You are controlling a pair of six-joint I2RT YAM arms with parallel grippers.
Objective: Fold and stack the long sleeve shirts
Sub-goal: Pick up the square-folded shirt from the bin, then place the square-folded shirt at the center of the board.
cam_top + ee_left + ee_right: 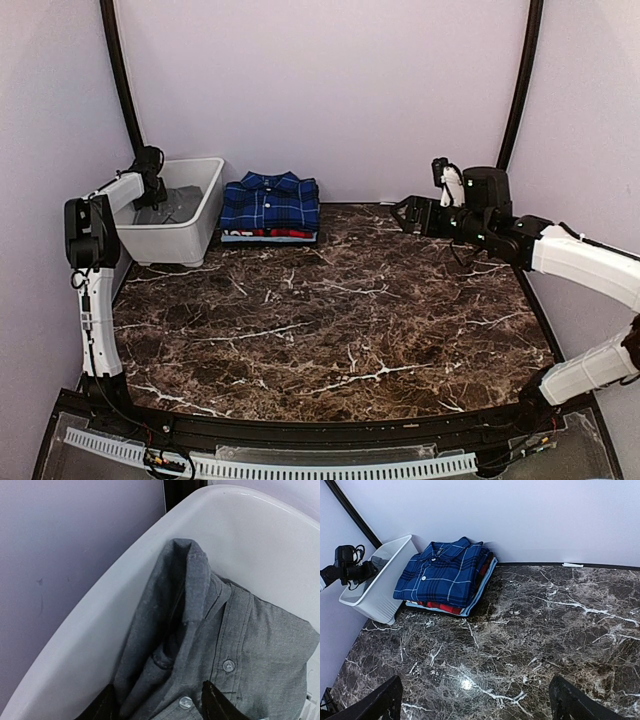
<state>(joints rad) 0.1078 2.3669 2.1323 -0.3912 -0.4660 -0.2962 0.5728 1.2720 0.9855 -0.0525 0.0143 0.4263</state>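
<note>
A plain light grey shirt (210, 630) lies crumpled in the white basket (195, 235) at the back left. My left gripper (160, 702) reaches down into the basket, and in the top view it (153, 192) sits over the grey cloth (178, 205). Its jaws stand apart, with a bunched fold and the button placket between them. A folded dark blue plaid shirt (270, 200) tops a stack beside the basket, over a shirt with red and white edges (437, 606). My right gripper (403, 215) hovers open and holds nothing at the back right, above the marble (475, 700).
The basket's white wall (100, 605) curves close behind the left fingers, with the lilac wall just beyond. The stack (442, 570) sits against the back wall. Dark marble tabletop (340, 320) spreads between the arms.
</note>
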